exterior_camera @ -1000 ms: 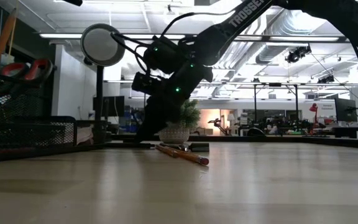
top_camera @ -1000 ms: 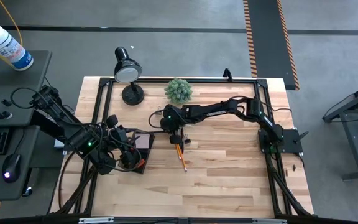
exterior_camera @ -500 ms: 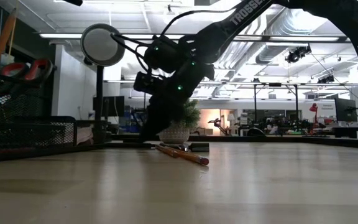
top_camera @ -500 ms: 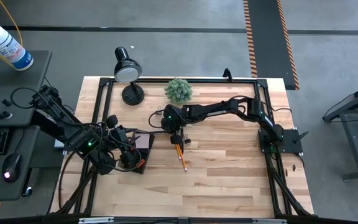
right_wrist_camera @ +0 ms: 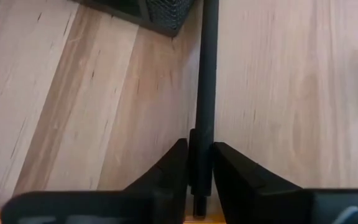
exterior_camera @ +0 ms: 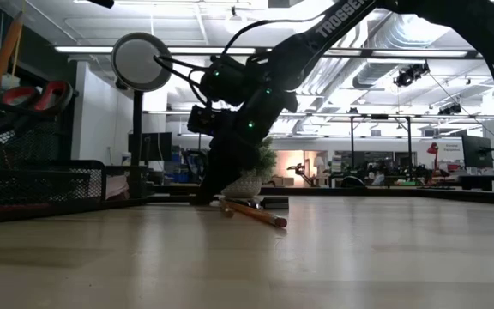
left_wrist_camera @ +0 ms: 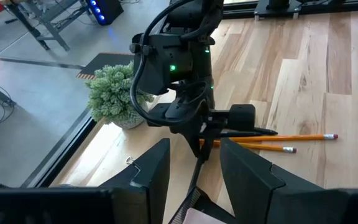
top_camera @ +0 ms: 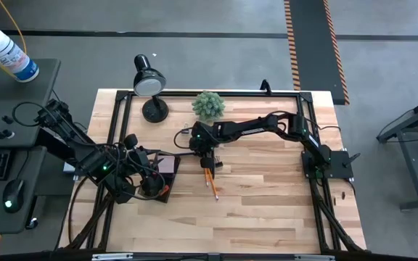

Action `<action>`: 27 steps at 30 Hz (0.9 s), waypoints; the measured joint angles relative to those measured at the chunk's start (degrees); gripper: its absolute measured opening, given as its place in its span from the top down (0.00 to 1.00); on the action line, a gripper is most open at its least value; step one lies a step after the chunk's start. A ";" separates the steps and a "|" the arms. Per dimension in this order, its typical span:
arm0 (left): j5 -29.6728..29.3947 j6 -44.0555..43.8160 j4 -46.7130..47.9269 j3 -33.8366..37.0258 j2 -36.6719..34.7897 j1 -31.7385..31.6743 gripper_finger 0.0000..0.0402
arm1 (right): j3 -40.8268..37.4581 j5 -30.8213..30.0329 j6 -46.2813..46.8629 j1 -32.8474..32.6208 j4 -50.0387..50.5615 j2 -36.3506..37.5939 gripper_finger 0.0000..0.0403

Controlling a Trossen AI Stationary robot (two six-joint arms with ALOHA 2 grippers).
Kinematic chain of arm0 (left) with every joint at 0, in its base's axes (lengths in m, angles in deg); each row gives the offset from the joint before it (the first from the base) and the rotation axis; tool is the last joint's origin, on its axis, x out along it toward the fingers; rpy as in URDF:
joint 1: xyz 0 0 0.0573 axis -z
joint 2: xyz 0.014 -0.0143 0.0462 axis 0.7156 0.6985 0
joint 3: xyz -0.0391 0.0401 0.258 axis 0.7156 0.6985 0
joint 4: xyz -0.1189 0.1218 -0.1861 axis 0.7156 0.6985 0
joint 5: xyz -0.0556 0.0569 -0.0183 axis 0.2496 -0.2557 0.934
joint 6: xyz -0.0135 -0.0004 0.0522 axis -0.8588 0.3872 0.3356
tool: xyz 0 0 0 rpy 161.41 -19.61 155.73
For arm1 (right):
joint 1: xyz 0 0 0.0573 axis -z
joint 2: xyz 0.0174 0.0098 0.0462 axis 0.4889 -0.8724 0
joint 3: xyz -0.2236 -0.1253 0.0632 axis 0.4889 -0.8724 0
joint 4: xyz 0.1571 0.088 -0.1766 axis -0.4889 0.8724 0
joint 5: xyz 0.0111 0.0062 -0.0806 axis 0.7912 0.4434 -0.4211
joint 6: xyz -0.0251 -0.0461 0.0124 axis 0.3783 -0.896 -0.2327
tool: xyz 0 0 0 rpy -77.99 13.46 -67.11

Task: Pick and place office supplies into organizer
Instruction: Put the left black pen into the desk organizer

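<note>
My right claw [right_wrist_camera: 197, 171] straddles a dark pen [right_wrist_camera: 205, 81] lying on the surface, fingers slightly apart (not gripping yet); I'd close squarely, lift level, toward the organizer [top_camera: 162, 174].

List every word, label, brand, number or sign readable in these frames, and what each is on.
"TROSSEN": white letters on the right arm's upper link, low view; the last letters are partly cut off.
Bottle on the side desk, high view: its label is too small to read.
Distant signs in the room behind the table, low view: too small to read.
Nothing else legible.
</note>
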 joint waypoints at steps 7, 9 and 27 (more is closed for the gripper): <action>-0.29 0.04 0.02 0.00 0.00 0.00 0.68 | 0.00 0.26 -0.04 0.04 -0.12 -0.15 0.88; -0.33 0.04 0.02 0.00 0.00 0.00 0.68 | 0.00 0.18 -0.27 0.04 -0.22 -0.17 0.93; -0.22 0.04 0.00 0.00 0.00 0.00 0.68 | -0.23 -9.92 -4.24 1.33 4.30 8.26 0.94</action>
